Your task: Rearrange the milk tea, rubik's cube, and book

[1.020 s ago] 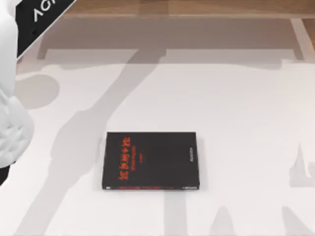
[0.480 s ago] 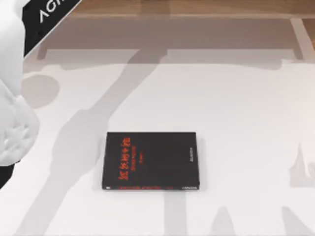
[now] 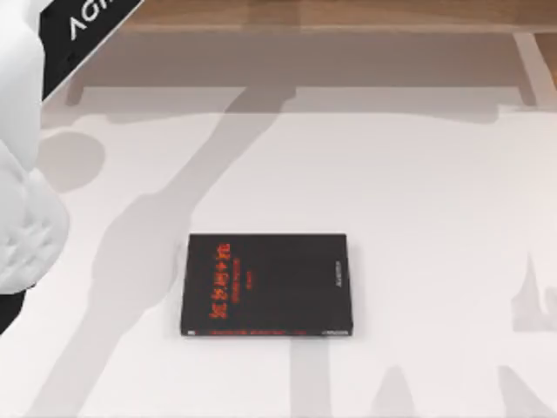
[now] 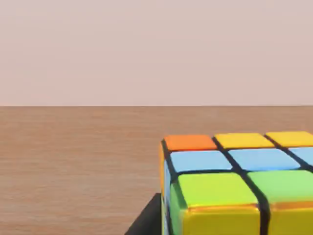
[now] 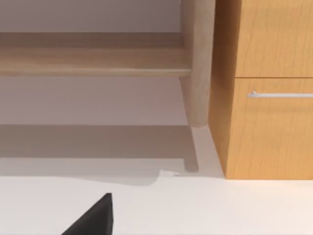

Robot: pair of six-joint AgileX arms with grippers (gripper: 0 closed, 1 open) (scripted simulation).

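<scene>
The rubik's cube [image 4: 230, 166] sits very close in the left wrist view, showing orange, yellow, light-blue and green squares above a brown wooden surface [image 4: 73, 161]. My left gripper [image 4: 234, 225] is shut on it, and one dark finger [image 4: 146, 220] presses against the cube's side. In the top view the white left arm [image 3: 22, 218] runs along the left edge of the table. The right wrist view shows a dark wedge of my right gripper [image 5: 95, 215] low over the white table. The milk tea is out of view.
A black book with red characters [image 3: 267, 284] lies flat at the middle of the white table [image 3: 418, 192]. A wooden shelf [image 3: 331, 13] runs along the far edge. A wooden cabinet with a drawer handle [image 5: 274, 93] stands beside a shelf leg [image 5: 198, 63].
The left arm has shifted slightly to the right and up along the left edge of the top view. The black book has not moved.
</scene>
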